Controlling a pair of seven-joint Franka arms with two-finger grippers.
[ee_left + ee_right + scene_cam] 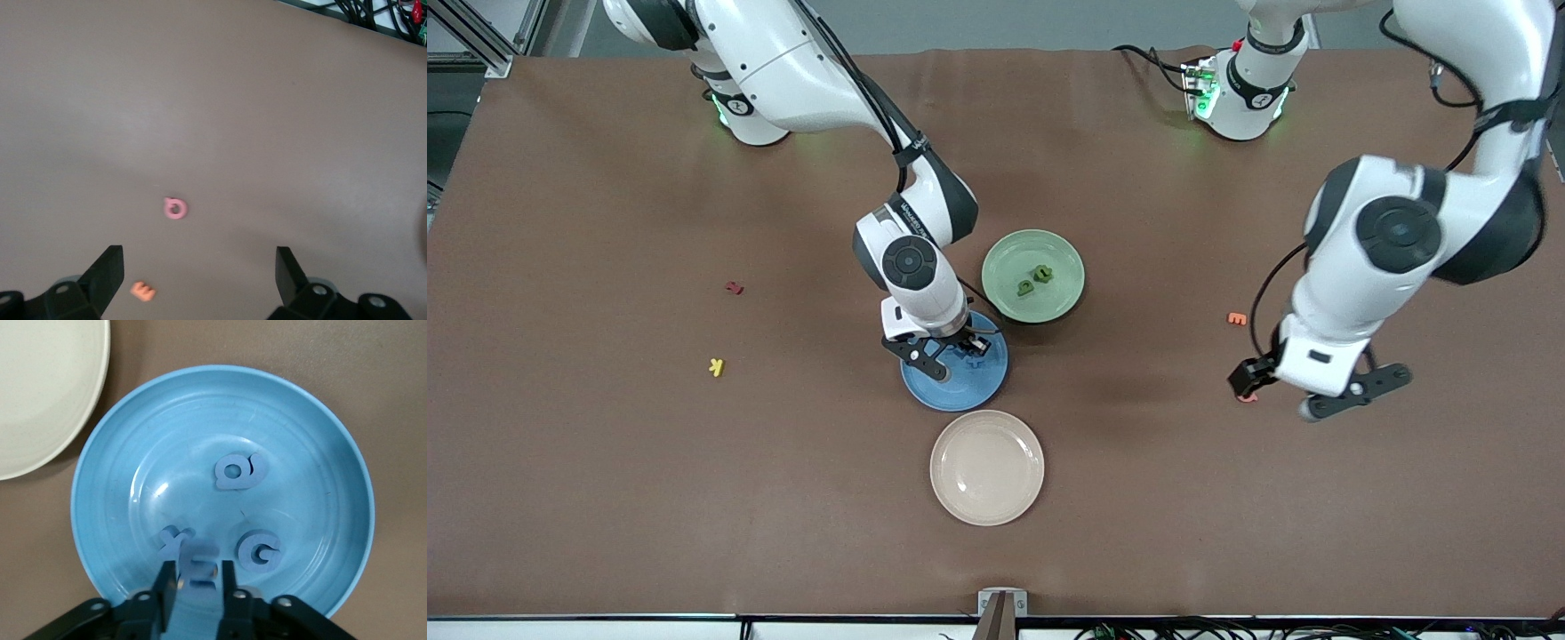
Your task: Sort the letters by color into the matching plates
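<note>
The blue plate (951, 391) lies mid-table and fills the right wrist view (320, 453). Three blue letters lie in it: a Q-like one (240, 472), a G (257, 550) and an X (173, 539). My right gripper (959, 356) is low over this plate (197, 587), letting go of a fourth blue letter (200, 561). The pale green plate (1005, 258) lies beside the blue one, farther from the front camera, and holds two green letters (1033, 280). My left gripper (1356, 393) moves open and empty over bare table (199, 273) at the left arm's end.
A beige plate (987, 467) lies nearer the front camera than the blue plate and shows in the right wrist view (47, 387). A pink Q (175, 209) and an orange E (143, 291) lie by my left gripper. A yellow K (716, 366) and a dark red letter (735, 287) lie toward the right arm's end.
</note>
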